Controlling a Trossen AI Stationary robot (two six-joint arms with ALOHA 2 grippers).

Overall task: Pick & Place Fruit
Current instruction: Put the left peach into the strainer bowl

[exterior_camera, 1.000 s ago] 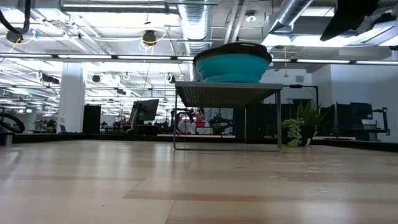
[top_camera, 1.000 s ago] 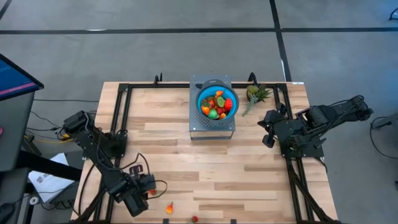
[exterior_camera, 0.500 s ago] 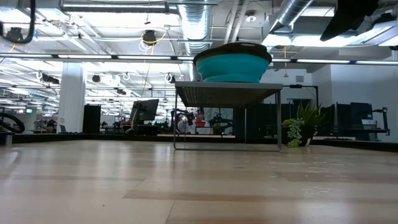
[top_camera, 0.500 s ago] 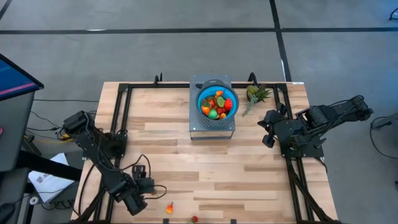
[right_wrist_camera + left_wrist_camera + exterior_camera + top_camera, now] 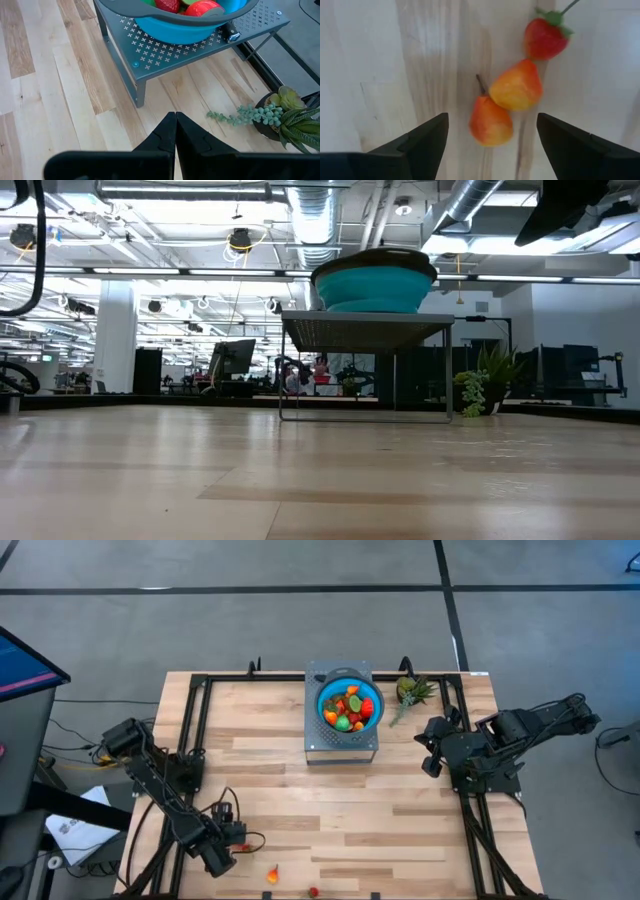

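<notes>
The left gripper hangs low over the near left corner of the table, its two dark, flat-sided fingers spread wide with nothing between them. Just past the fingertips lie three loose toy fruits on the pale wood. Nearest is a smooth orange-red pear-shaped fruit with a thin brown stem. Touching it is a rounder yellow-orange fruit, and just beyond that lies a red strawberry with a green leafy cap. From above, the left gripper sits near the front edge, with an orange fruit and a small red one showing close to that edge.

The rest of the fruit, a glossy heap of red, orange and green pieces, fills the round blue bowl. The bowl stands on a grey metal stand, whose top plate is punched with small cross-shaped holes and rests on thin legs.

The right gripper is shut, fingers pressed together in a narrow wedge and holding nothing, raised at the table's right side and pointed toward the stand. Beside the stand is a small potted succulent with spiky leaves and a trailing beaded strand. The table is of light planked wood framed by black rails.
</notes>
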